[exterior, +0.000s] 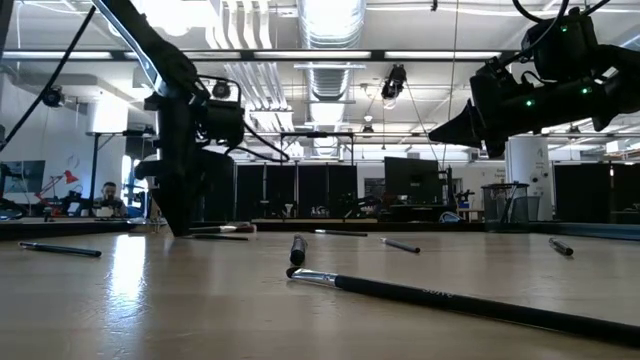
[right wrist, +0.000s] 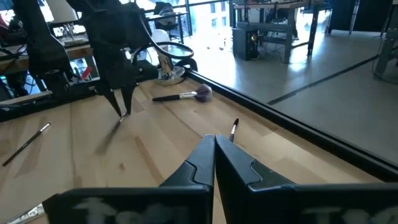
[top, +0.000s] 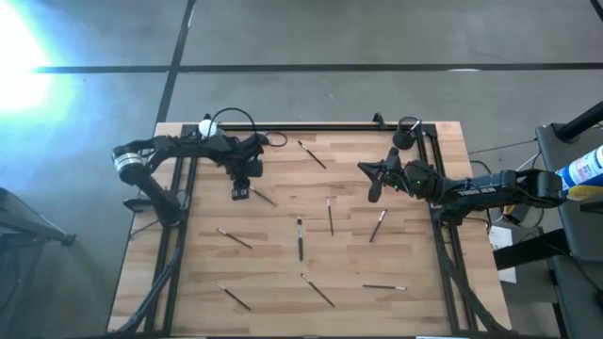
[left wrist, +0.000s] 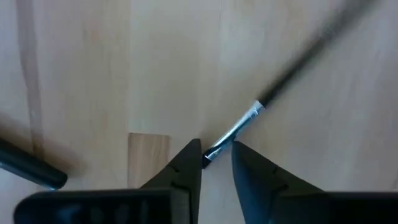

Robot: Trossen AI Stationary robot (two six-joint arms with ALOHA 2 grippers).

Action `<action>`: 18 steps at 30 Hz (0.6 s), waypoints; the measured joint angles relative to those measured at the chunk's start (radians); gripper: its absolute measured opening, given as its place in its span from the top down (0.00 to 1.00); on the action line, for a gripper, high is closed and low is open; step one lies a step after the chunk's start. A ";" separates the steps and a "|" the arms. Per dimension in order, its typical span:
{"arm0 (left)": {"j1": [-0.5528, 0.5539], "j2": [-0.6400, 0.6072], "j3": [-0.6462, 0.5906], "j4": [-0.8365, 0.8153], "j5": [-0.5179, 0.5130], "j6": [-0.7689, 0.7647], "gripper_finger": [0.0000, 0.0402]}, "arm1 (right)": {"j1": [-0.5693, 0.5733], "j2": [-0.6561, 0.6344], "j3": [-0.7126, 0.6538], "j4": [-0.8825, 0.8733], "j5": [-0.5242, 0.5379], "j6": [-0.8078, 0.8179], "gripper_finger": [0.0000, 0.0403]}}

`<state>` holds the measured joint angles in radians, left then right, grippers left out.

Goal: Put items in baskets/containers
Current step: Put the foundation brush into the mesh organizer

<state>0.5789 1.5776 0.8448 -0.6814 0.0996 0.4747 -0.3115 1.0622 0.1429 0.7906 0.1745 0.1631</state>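
Observation:
Several thin dark brushes lie flat and scattered over the wooden table [top: 415, 235]. My left gripper [left wrist: 216, 154] points down, open, at the far left of the table [top: 241, 192]. Its fingertips stand on either side of the bristle end of one thin brush [left wrist: 245, 121], which lies flat; I cannot tell whether either finger touches it. A black-handled fluffy brush [right wrist: 183, 95] lies by the far rail. A small black cup [top: 405, 138] stands at the far right corner. My right gripper [right wrist: 214, 142] hovers shut above the table's right part [top: 366, 171], holding nothing.
More thin brushes lie at the middle [top: 300, 238], near left [top: 236, 298] and near right [top: 384, 286]. One long brush [exterior: 450, 298] lies close to the low camera. A black rail [top: 320, 125] runs along the far edge, with cables near the left arm's base.

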 joint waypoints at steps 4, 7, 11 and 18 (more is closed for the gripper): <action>0.000 0.013 -0.013 0.010 -0.023 0.005 0.80 | 0.000 0.000 0.000 0.000 0.000 -0.003 0.98; 0.000 0.014 -0.033 0.021 -0.029 0.001 0.80 | 0.000 0.000 -0.001 0.000 0.000 -0.003 0.98; -0.002 0.015 -0.058 0.034 -0.030 -0.041 0.81 | 0.002 0.000 -0.001 0.000 0.000 -0.006 0.98; -0.004 0.017 -0.078 0.001 -0.043 -0.088 0.91 | 0.002 0.000 -0.001 0.000 0.000 -0.006 0.98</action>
<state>0.5747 1.5944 0.7670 -0.6808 0.0568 0.3867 -0.3099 1.0618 0.1417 0.7906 0.1745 0.1570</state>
